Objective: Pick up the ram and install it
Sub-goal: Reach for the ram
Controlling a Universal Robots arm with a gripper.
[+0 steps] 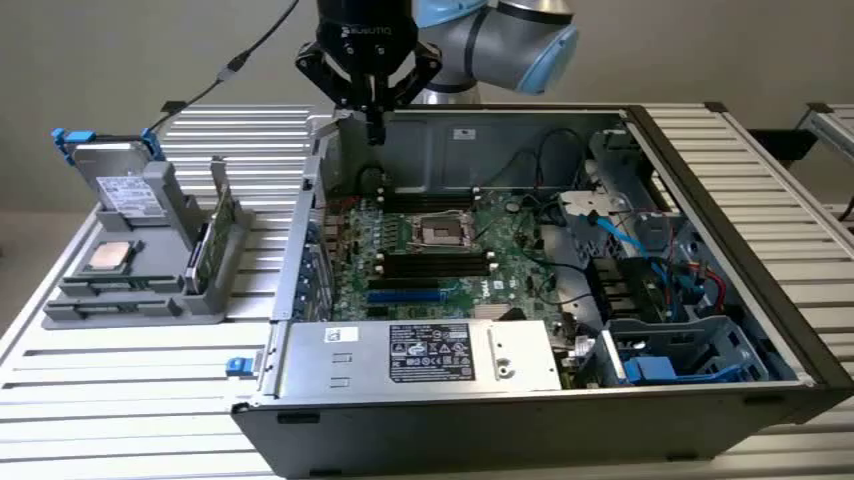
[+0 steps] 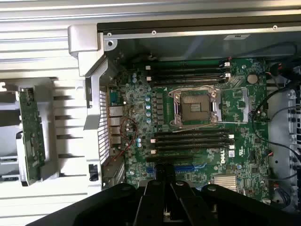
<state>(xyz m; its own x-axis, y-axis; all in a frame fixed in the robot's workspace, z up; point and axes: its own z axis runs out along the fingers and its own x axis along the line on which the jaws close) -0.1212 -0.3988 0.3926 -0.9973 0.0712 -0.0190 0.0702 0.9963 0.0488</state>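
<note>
Progress: the ram (image 2: 31,136) is not yet picked up. It is seen as a slim green strip standing propped in the grey holder (image 1: 80,310), outside the computer case (image 1: 747,230), on the exterior view's left. The same strip is noted edge-on in the exterior view (image 1: 202,257).

The gripper (image 1: 378,135) is held high over the rear corner of the case, nearer the motherboard (image 1: 441,250) than the holder and well apart from the ram. In the wrist view the fingers (image 2: 159,175) appear pressed together, with nothing made out between them.

The black memory slots (image 2: 193,141) beside the processor socket (image 2: 195,106) look unfilled; a second bank (image 2: 188,75) on the socket's other side looks the same. Judged from this, both pick-up and installation are left to be done.

Surface: a slatted metal worktop (image 1: 134,400), pale and ribbed. The open case is laid on its side on it. The holder is set just beside the case and also carries a hard drive (image 1: 127,190) and a square silver chip (image 1: 110,257).

Room: a plain pale wall (image 1: 107,50) is seen behind, with a dark cable (image 1: 227,70) hanging towards the arm. Loose wiring and blue cables are noted in the case on the exterior view's right.
</note>
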